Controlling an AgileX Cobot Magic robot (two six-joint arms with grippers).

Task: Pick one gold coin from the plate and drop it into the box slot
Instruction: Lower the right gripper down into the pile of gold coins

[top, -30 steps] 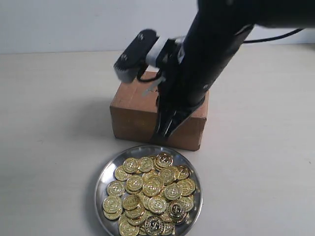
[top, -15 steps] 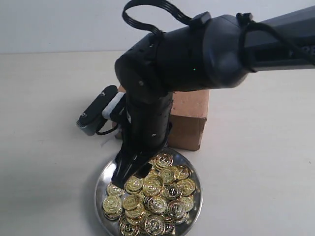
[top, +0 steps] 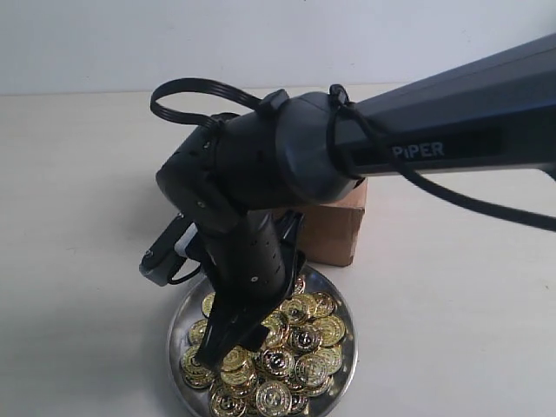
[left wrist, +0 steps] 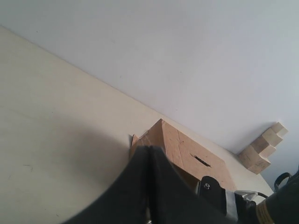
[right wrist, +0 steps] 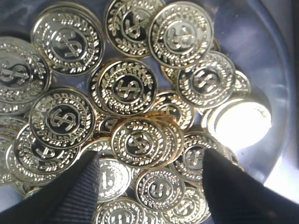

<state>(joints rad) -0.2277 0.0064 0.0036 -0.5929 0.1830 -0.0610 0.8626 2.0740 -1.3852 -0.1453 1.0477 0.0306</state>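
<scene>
The right gripper had swung off the box and dropped right into the coin pile. A second earlier it was up against the front of the box, half a second earlier it was already over the coins in the left part of the plate. Now its tips sat low over the near-left part of the plate, fingers spread apart. In the right wrist view the two fingers straddled a coin lying on top of the heap, with nothing pinched yet. So I'd say it was done with the approach and about to close. My worry was that the coins overlap a lot, so it could grab two or just skate off one.

Behind the plate, the box sat on the desk, mostly hidden by the arm. The left wrist view showed the slot in its top face, unblocked, so the drop spot was ready.

The left gripper was parked off to the side with its fingers pressed together, holding nothing. Some wooden blocks sat way back by the wall.
</scene>
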